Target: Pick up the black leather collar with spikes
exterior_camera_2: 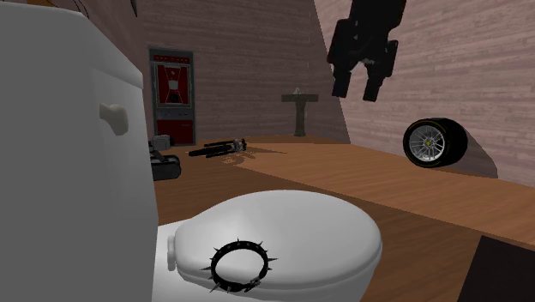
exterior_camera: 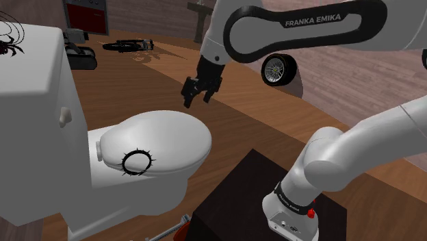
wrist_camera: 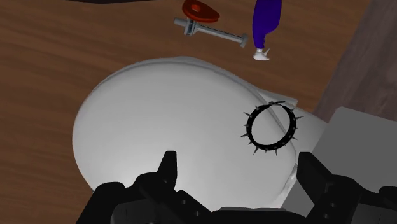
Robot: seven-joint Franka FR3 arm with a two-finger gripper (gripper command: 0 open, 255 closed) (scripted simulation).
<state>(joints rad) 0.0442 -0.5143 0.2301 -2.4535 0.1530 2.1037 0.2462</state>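
Note:
The black spiked collar [exterior_camera: 135,162] lies flat as a ring on the closed white toilet lid [exterior_camera: 171,133], near the hinge end by the tank. It appears again as the collar [exterior_camera_2: 241,263] in the second exterior view and as the collar [wrist_camera: 271,128] in the wrist view. My gripper [exterior_camera: 197,95] hangs open in the air above the lid's far front edge, well apart from the collar. In the second exterior view the gripper [exterior_camera_2: 357,87] is high over the lid. The wrist view has the fingers [wrist_camera: 168,164] spread wide, with the collar off toward the right finger.
The white toilet tank [exterior_camera: 34,116] rises beside the lid. A tyre [exterior_camera: 280,69] stands on the wooden floor beyond the arm. A grey bar tool with a red part [wrist_camera: 210,23] and a purple bottle [wrist_camera: 265,25] lie on the floor beside the bowl. My dark stand [exterior_camera: 236,198] is close by.

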